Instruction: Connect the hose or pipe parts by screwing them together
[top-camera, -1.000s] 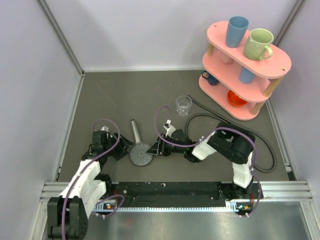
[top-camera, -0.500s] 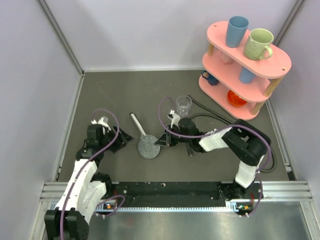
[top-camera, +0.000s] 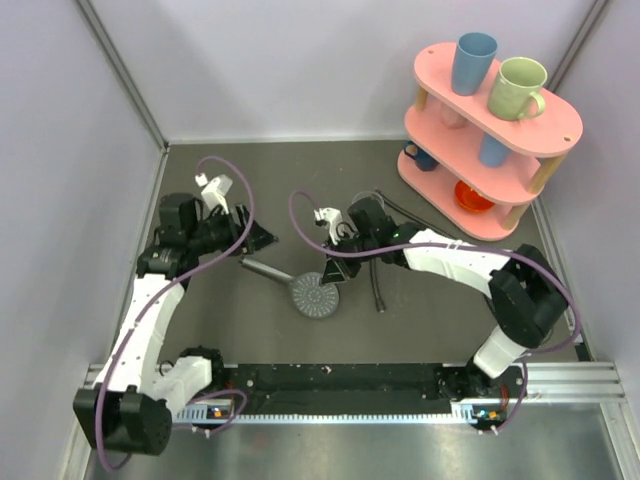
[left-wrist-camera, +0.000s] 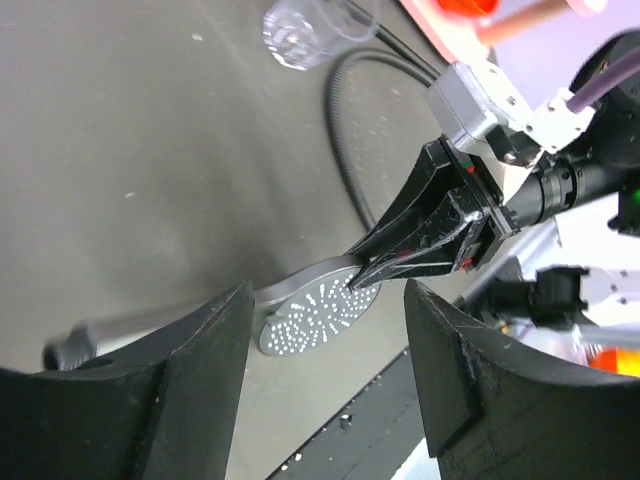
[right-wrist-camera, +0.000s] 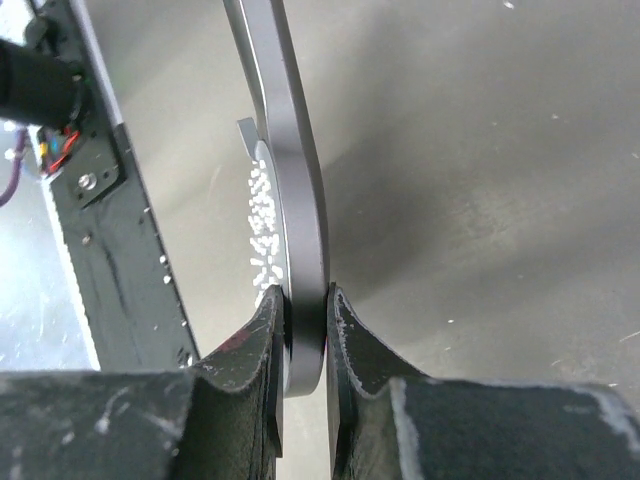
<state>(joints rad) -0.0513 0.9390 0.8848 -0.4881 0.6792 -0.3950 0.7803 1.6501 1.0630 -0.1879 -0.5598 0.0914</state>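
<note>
The grey hand shower (top-camera: 316, 296) is held above mid-table, its perforated disc (left-wrist-camera: 315, 318) tilted and its handle (top-camera: 262, 269) pointing left. My right gripper (top-camera: 335, 272) is shut on the disc's rim (right-wrist-camera: 300, 230), one pad on each face. Just behind the handle's free end, my left gripper (top-camera: 262, 240) is open and holds nothing. In the left wrist view its fingers (left-wrist-camera: 190, 385) frame the disc from a distance. The dark hose (top-camera: 377, 290) runs under my right arm, and a curve of the hose (left-wrist-camera: 340, 130) lies on the mat behind the disc.
A pink three-tier rack (top-camera: 545, 110) with cups and mugs stands at the back right. A small clear glass cup (left-wrist-camera: 300, 25) sits near the hose. Purple cables loop over both arms. The black rail (top-camera: 340, 378) runs along the near edge.
My right gripper closed on the disc's rim and carried the shower head back and right, swinging the handle to the left. My left arm rose and moved a little toward the back.
</note>
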